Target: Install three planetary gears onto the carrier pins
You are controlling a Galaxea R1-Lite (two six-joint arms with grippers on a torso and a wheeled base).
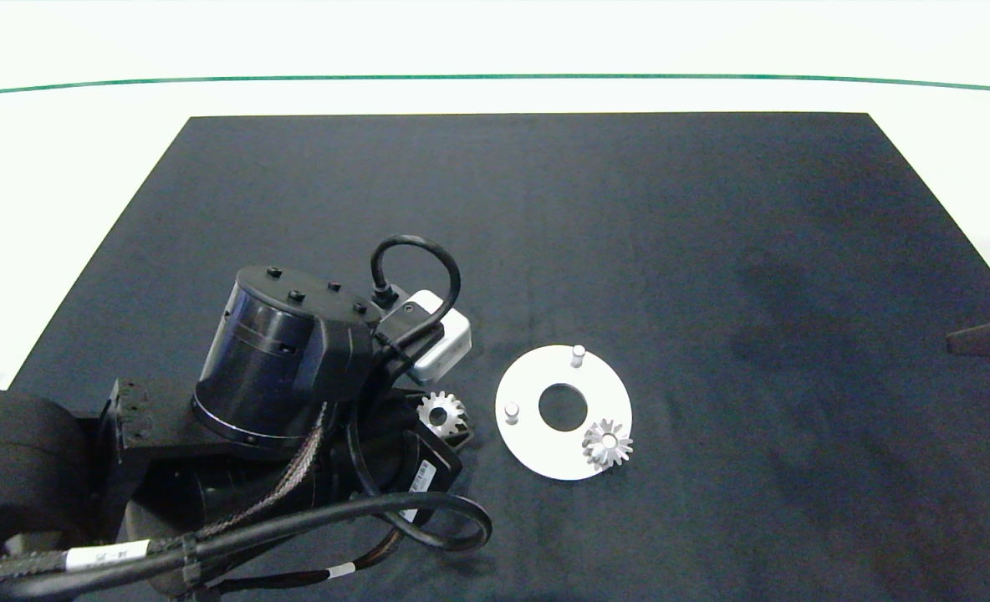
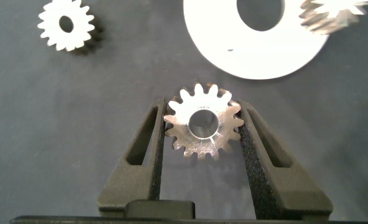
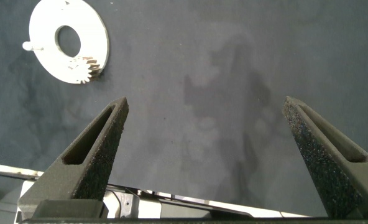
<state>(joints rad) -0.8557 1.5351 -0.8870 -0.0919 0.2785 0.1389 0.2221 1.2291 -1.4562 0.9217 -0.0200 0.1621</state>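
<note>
- Left gripper (image 2: 202,134) is clamping a silver gear (image 2: 202,122) between both pads.
- A second gear (image 2: 66,24) is lying apart on the dark mat (image 2: 78,112).
- A white disc (image 2: 258,46) is carrying what appears to be a third gear (image 2: 333,12), partly cropped.

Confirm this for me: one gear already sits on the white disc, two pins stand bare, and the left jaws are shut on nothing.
Wrong in one respect: the left gripper holds a planetary gear between its jaws, as the left wrist view shows. The rest holds: one gear sits on the white disc and two carrier pins stand bare.

Bright overhead light, blown-out white table edges, soft faint shadows
</note>
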